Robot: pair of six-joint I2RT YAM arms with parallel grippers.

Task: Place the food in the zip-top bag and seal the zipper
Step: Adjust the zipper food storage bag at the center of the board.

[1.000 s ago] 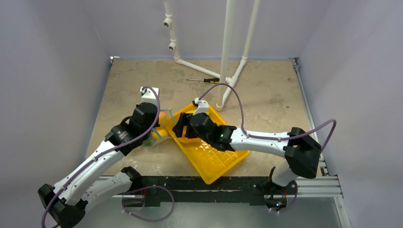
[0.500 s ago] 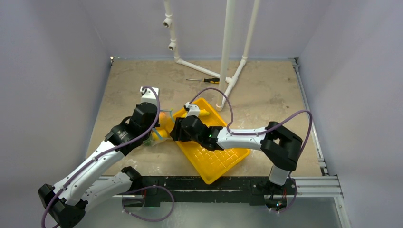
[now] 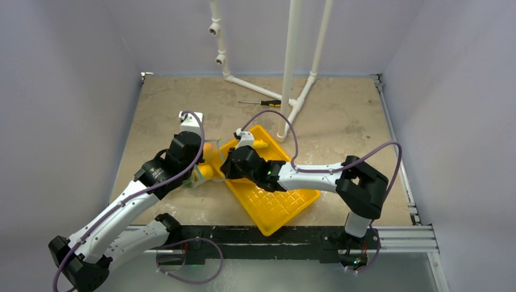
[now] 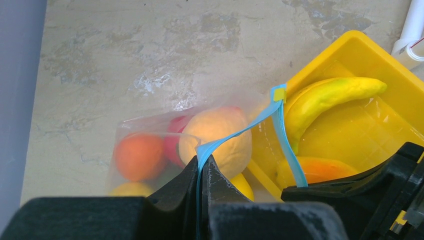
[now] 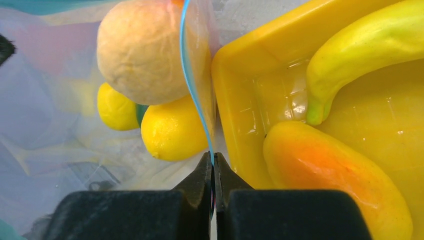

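The zip-top bag [image 4: 145,127] lies left of the yellow tray [image 4: 350,47], its mouth draped over the tray's corner. Inside it are an orange [image 4: 139,156], a red apple [image 4: 176,127], a peach-coloured fruit [image 5: 142,50] and two lemons [image 5: 172,131]. My left gripper [image 4: 202,159] is shut on the teal zipper [image 4: 240,131] at one side of the mouth. The right gripper [image 5: 213,159] is shut on the zipper's other strip [image 5: 192,90] at the tray corner. A banana [image 5: 370,47] and an orange mango [image 5: 340,175] lie in the tray.
A black-and-yellow screwdriver [image 3: 263,103] lies at the back of the table beside the foot of a white pipe frame [image 3: 291,67]. Grey walls close in the table on the left, right and back.
The right gripper has moved left from over the tray to the bag's mouth and shut on the zipper strip. The left arm has stayed put, still gripping.
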